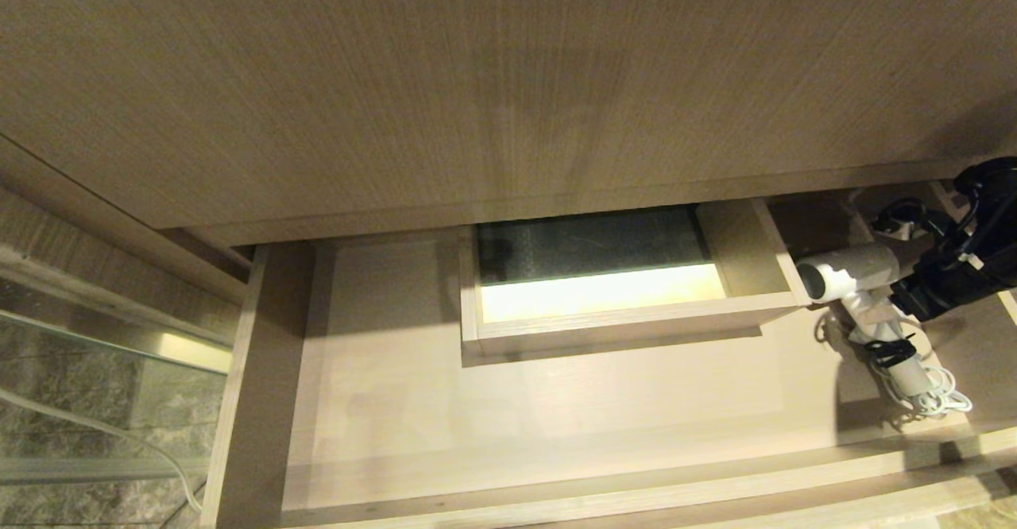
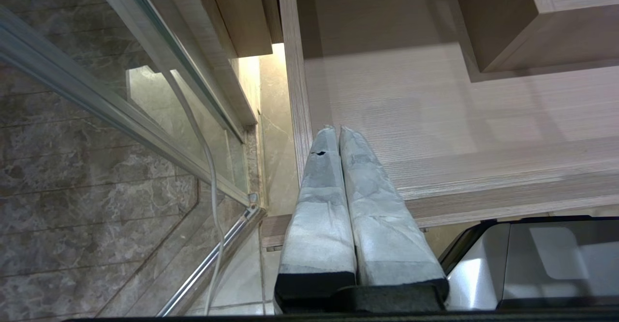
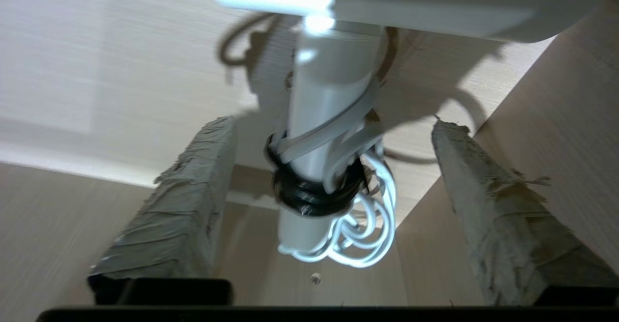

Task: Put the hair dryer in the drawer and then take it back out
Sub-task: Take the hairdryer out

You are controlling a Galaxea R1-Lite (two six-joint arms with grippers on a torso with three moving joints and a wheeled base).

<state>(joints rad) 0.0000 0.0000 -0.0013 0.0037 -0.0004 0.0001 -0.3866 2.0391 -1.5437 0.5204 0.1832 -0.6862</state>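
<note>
Hair dryer (image 1: pixel 854 279) lying at right end of open drawer (image 1: pixel 556 402). Right hand (image 3: pixel 333 128) spread wide astride handle, not gripping. Left hand (image 2: pixel 337 131) closed, parked outside drawer. Risk: looped cord (image 3: pixel 360 235) snagging finger when hand lifts away, dragging dryer.

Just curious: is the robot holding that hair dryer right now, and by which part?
No. The right hand is open around the hair dryer handle without gripping.
</note>
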